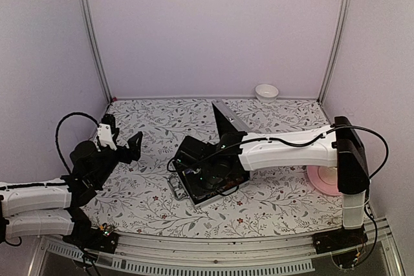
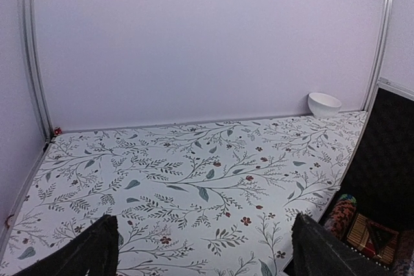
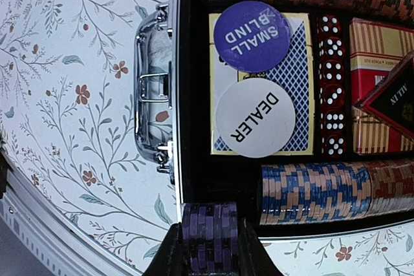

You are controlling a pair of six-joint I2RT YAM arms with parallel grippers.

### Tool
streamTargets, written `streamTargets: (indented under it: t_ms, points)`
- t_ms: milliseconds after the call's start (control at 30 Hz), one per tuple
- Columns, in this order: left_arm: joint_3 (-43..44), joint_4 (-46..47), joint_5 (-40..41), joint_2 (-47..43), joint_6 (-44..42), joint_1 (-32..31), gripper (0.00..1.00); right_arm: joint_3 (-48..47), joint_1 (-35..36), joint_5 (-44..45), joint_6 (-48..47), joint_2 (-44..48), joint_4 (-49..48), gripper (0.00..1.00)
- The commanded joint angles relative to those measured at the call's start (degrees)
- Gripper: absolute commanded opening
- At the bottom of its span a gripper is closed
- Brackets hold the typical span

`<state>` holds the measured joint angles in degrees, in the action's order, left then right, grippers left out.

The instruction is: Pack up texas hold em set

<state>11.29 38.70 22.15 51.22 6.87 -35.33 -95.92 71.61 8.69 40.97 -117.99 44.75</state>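
Note:
The silver briefcase point(image 1: 207, 176) lies open mid-table, lid point(image 1: 226, 121) up. In the right wrist view its black tray point(image 3: 194, 127) holds a blue deck point(image 3: 294, 82) under a purple SMALL BLIND button point(image 3: 252, 35) and a white DEALER button point(image 3: 254, 117), red dice point(image 3: 332, 88), a red deck point(image 3: 378, 82) and chip rows point(image 3: 323, 192). My right gripper point(image 3: 208, 250) is shut on a stack of purple chips point(image 3: 208, 234), over the tray's near corner by the empty part of the chip slot. My left gripper point(image 2: 204, 244) is open and empty over the cloth, left of the case point(image 2: 369, 224).
A small white bowl point(image 1: 266, 91) stands at the back wall. A pink plate point(image 1: 321, 179) lies at the right, behind my right arm. The case's chrome handle point(image 3: 152, 88) sticks out over the floral cloth. Metal frame posts rise at the back corners.

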Motion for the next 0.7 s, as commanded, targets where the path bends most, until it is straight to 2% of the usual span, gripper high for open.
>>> streamTargets:
  t_ms: [0, 667]
  points:
    - [-0.4, 0.6, -0.7, -0.2, -0.7, 0.4, 0.93, 1.3, 0.0, 1.7, 0.8, -1.3, -1.5, 0.02]
    - [0.0, 0.4, -1.5, 0.3, -1.3, 0.4, 0.93, 1.7, 0.0, 6.8, 1.1, -3.2, -0.4, 0.03]
